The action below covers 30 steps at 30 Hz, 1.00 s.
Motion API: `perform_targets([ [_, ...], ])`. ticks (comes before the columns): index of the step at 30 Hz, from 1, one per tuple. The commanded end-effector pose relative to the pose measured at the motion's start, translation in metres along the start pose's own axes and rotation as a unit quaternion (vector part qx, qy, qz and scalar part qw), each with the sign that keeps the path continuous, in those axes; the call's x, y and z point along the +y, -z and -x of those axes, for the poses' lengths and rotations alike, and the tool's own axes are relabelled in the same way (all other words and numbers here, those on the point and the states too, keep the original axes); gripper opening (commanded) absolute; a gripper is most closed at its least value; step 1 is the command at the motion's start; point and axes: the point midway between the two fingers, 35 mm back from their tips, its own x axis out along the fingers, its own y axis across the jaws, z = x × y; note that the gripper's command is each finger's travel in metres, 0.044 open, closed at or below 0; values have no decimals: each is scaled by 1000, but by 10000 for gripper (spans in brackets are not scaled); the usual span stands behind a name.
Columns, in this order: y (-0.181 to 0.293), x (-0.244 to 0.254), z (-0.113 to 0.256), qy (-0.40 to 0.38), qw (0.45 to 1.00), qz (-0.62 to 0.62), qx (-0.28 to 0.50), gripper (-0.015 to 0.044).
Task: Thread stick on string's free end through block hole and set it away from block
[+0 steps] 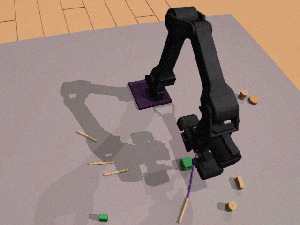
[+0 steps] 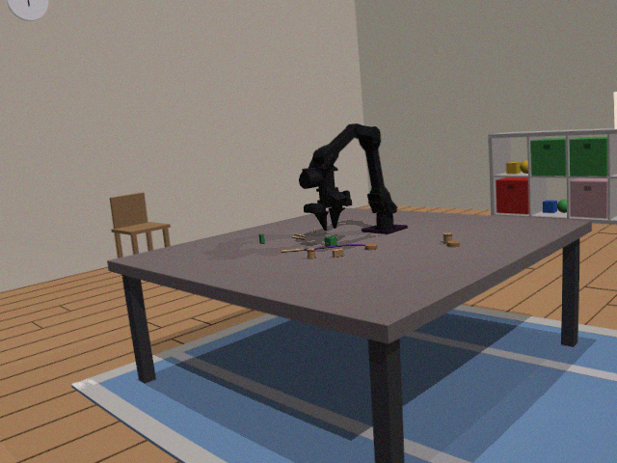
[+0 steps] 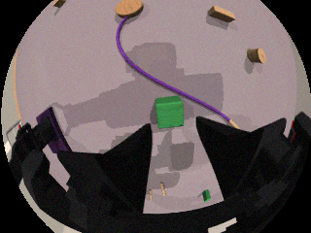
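The green block (image 1: 186, 163) (image 2: 330, 241) (image 3: 169, 113) stands on the table. The purple string (image 1: 191, 183) (image 3: 170, 88) lies beside it, running from the round wooden button (image 2: 371, 247) (image 3: 129, 8) to the thin stick (image 1: 183, 210) (image 2: 292, 250) (image 3: 234, 124). The stick lies on the table. In the wrist view its far part is hidden behind a finger; in the top view the arm hides the button. My gripper (image 2: 330, 229) (image 3: 174, 124) is partly open and empty, pointing down above the table near the block.
Loose sticks (image 1: 86, 136) (image 1: 101, 163) (image 1: 116, 172) lie on the left. A small green block (image 1: 103, 217) (image 2: 261, 238) is at the front. A wooden cylinder (image 1: 231, 206) and small wooden block (image 1: 239, 183) are right of the stick. Another cylinder (image 1: 243, 94) and disc (image 1: 253, 100) lie farther back.
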Motion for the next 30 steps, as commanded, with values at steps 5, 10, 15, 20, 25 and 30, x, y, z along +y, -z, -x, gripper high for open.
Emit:
perform_targets([
  [5,0,0,0,0,1000,0,0,87],
  [10,0,0,0,0,1000,0,0,0],
  [15,0,0,0,0,1000,0,0,0],
  [20,0,0,0,0,1000,0,0,0],
  [25,1,-4,1,0,999,-34,0,53],
  [30,9,-29,4,2,959,-282,0,184],
])
